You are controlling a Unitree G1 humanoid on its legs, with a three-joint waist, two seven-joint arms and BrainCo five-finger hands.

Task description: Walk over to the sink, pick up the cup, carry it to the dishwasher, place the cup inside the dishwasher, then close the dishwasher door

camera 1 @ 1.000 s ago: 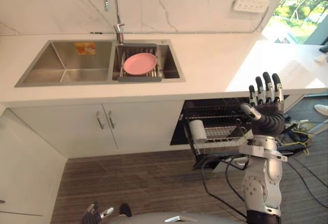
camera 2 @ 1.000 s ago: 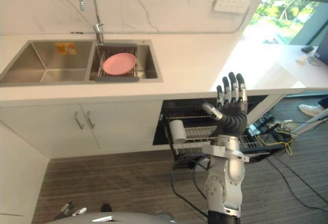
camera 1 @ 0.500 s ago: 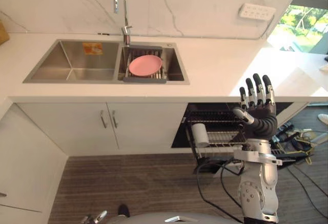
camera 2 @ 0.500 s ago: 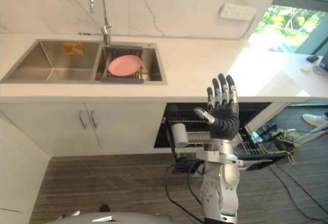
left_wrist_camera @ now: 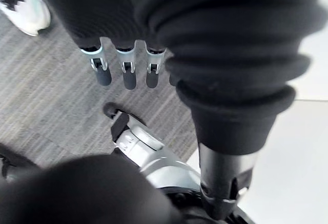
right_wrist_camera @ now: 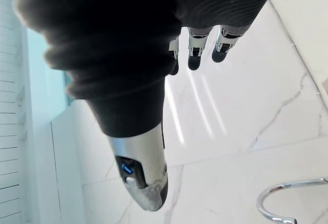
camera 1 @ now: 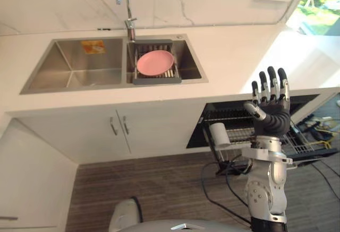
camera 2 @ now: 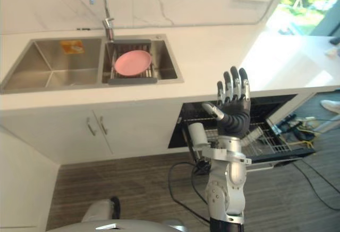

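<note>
left hand [left_wrist_camera: 128,73] hangs over the striped floor [left_wrist_camera: 46,106] — fingers straight (white shoe [left_wrist_camera: 25,9] nearby)

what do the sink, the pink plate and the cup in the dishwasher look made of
Sink: likely brushed stainless steel, from its dull grey sheen. Pink plate: even matte colour, plastic or ceramic, unclear which. Cup: plain white, smooth; plastic or ceramic, too small to tell.
</note>
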